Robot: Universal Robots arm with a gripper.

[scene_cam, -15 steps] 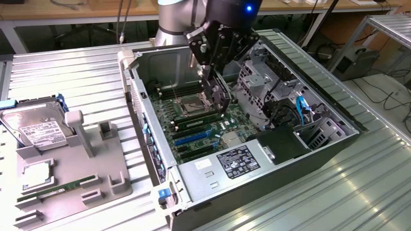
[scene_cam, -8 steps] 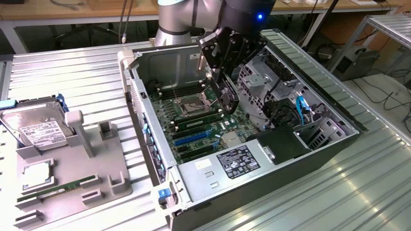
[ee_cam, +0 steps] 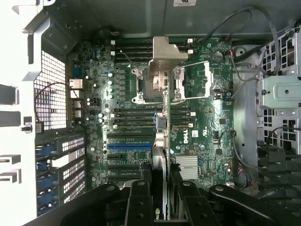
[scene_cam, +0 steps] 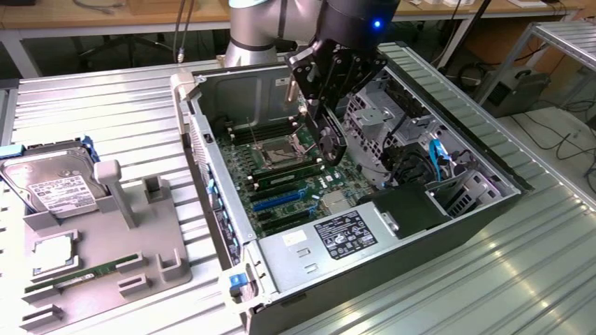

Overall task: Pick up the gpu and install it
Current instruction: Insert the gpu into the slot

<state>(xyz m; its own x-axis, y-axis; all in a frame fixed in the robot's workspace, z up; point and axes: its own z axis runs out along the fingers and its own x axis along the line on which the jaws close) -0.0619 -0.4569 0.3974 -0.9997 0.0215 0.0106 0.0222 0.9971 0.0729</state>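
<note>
On the exterior view's left, the gray tray [scene_cam: 93, 279] holds the hard drive [scene_cam: 51, 188] and the RAM stick [scene_cam: 79, 277]. Further right, over the open computer case [scene_cam: 465, 118], the gripper [scene_cam: 326, 124] clamps the gpu [scene_cam: 333, 150] edge-down above the motherboard [ee_cam: 207, 136]. Seating it well likely needs the card square to the blue slot [ee_cam: 129, 146], bracket toward the rear wall, lowered evenly

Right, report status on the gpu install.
Gripper shut on gpu, card hanging edge-down. Over motherboard in open case, not seated. Nothing seen lying across the blue slot.
</note>
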